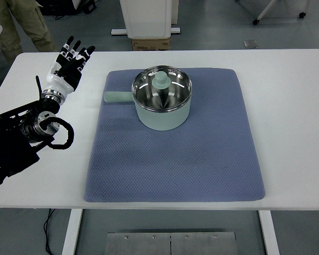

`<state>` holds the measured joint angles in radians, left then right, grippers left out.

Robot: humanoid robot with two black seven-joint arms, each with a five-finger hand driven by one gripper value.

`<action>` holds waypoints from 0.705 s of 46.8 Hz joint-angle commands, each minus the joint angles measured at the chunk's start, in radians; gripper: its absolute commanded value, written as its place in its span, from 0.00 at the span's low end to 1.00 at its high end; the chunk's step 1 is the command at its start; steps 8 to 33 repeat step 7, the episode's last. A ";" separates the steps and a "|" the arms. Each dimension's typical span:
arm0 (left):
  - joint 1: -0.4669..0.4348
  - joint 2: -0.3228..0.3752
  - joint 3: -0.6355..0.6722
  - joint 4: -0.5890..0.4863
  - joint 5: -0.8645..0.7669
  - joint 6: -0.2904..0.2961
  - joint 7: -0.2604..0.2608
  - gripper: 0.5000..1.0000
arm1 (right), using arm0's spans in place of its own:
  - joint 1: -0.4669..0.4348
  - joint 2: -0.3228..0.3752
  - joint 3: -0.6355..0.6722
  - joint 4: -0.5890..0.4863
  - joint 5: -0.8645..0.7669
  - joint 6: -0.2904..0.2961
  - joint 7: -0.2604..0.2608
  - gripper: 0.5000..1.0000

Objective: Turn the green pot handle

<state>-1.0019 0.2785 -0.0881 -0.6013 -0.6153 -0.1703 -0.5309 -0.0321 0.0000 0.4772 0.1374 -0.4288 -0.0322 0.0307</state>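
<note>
A pale green metal pot [162, 104] with a shiny steel interior is sitting on the far middle part of a blue-grey textured fabric mat [175, 159], which is lying flat across the white counter [287, 122]. A lid with a pale green round knob [161, 79] is resting on the pot's top, and the pot's short pale green handle [117, 97] is pointing left, lying over the mat near its left edge. The left robot hand [67, 66], black with white segments, is hovering over the bare counter at the far left, well apart from the handle; its fingers [70, 44] are spreading upward and outward, released and grasping nothing. The black left arm [21, 138] is reaching in from the left edge. A person's leg in khaki trousers [29, 21] is standing beyond the counter's far left corner, and a brown cardboard box [150, 44] is sitting on the floor behind the counter; any print on it is too small to read.
</note>
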 commanded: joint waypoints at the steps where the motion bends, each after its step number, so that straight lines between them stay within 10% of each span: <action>1: 0.003 -0.008 -0.005 0.003 0.000 0.002 -0.001 1.00 | 0.000 0.000 0.000 -0.001 0.004 0.000 0.000 1.00; 33: 0.003 -0.024 -0.007 0.006 0.000 0.002 -0.001 1.00 | -0.002 0.000 0.004 -0.001 0.005 0.000 0.000 1.00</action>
